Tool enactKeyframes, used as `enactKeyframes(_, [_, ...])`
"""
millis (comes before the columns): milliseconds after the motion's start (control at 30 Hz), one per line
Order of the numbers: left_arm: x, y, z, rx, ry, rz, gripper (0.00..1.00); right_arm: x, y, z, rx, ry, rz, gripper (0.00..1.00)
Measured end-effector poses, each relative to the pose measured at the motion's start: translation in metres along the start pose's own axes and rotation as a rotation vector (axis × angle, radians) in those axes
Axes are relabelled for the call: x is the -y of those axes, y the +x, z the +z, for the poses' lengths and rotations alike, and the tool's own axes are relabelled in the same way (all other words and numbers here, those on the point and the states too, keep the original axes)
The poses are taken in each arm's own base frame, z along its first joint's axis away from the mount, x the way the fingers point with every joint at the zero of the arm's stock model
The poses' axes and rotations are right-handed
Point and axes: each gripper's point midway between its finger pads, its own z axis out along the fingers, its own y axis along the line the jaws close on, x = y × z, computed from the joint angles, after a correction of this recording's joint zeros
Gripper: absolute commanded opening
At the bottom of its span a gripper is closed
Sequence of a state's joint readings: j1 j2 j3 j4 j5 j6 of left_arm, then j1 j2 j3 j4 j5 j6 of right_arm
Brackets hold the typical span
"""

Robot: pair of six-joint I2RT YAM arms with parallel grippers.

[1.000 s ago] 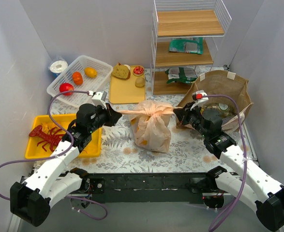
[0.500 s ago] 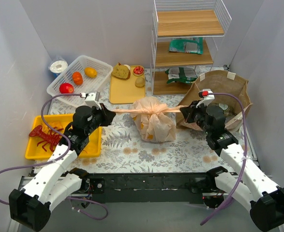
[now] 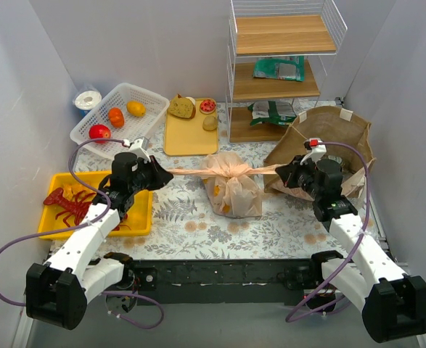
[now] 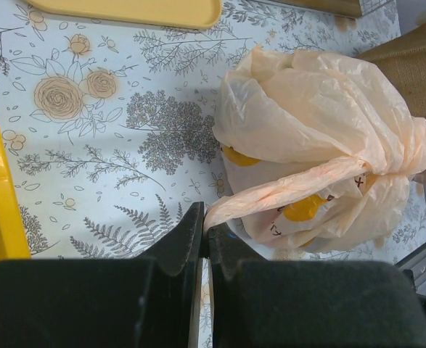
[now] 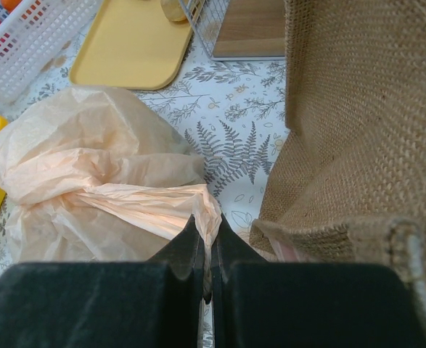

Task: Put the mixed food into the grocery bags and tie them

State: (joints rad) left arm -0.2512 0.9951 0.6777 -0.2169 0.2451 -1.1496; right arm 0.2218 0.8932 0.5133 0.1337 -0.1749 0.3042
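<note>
Peach plastic bag [image 3: 232, 190] knotted, mid-table, between both grippers.
Left gripper [image 3: 167, 174] and right gripper [image 3: 279, 172] each pinch one of its handles, stretched taut sideways; brown bag [image 3: 347, 127] crowds the right, open tablecloth [image 3: 198, 230] lies in front.

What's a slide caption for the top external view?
The left gripper and right gripper stretch the handles of the peach plastic bag taut, either side of its knot.

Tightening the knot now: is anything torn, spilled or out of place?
No tear or spill shows. The peach bag sits upright, its handles pulled taut between the left gripper and right gripper. One oddity: fruit in the basket and bread are not bagged.
</note>
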Motion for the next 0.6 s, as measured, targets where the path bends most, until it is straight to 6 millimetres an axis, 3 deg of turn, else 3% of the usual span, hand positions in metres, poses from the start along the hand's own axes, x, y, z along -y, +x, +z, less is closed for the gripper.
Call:
enactKeyframes(233, [0.001,0.002,0.0,-0.011,0.014,0.006,0.0,0.001,0.001,-0.001,-0.007,-0.011,0.004,0.01])
enactKeyframes(267, [0.002,0.001,0.0,-0.011,0.021,0.009,0.05,0.0,0.001,-0.002,-0.009,-0.014,0.003,0.06])
enactKeyframes(300, [0.003,0.001,-0.001,-0.012,0.031,0.013,0.14,0.0,0.001,-0.003,-0.015,-0.022,-0.004,0.18])
enactKeyframes(333, [0.004,0.0,-0.002,-0.01,0.04,0.019,0.25,-0.002,0.002,-0.004,-0.022,-0.033,-0.009,0.43])
enactKeyframes(367, [0.003,-0.002,-0.002,-0.005,0.04,0.03,0.55,-0.001,0.001,-0.004,-0.027,-0.035,-0.017,0.57])
enactKeyframes(433, [-0.012,-0.012,-0.004,0.032,-0.011,0.043,0.73,0.014,-0.006,-0.006,-0.036,0.022,-0.043,0.7])
enactKeyframes(467, [-0.018,-0.017,-0.005,0.049,-0.031,0.041,0.77,0.02,-0.011,-0.007,-0.045,0.041,-0.05,0.72])
enactKeyframes(500, [-0.026,-0.02,-0.005,0.061,-0.057,0.036,0.88,0.023,-0.016,-0.006,-0.055,0.049,-0.055,0.73])
enactKeyframes(533, [-0.028,-0.021,-0.006,0.064,-0.064,0.039,0.92,0.022,-0.019,-0.006,-0.062,0.044,-0.065,0.94])
enactKeyframes(600, [-0.029,-0.022,-0.006,0.065,-0.065,0.048,0.97,0.016,-0.024,-0.005,-0.076,0.016,-0.073,0.94])
